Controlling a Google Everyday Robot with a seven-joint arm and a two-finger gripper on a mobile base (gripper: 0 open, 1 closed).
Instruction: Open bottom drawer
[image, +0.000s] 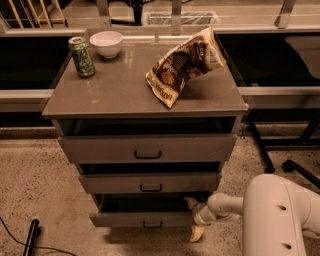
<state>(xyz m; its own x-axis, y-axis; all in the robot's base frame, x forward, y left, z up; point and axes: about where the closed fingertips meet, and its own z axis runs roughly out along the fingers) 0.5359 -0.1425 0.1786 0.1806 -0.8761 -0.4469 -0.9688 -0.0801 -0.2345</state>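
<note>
The bottom drawer (125, 219) is the lowest of three grey-taupe fronts, with a small black bar handle (152, 225). It stands pulled out a little, with a dark gap above it. My gripper (193, 218) reaches in from the right on a white arm (225, 205) and sits at the right end of the bottom drawer front. It is open: one finger (190, 202) points up by the drawer's top edge and the other points down below the front. It holds nothing.
The middle drawer (150, 182) and top drawer (147, 148) also stand slightly out. On the cabinet top (115, 95) are a green can (82, 56), a white bowl (106, 43) and a chip bag (184, 62). My white base (280, 220) is at lower right.
</note>
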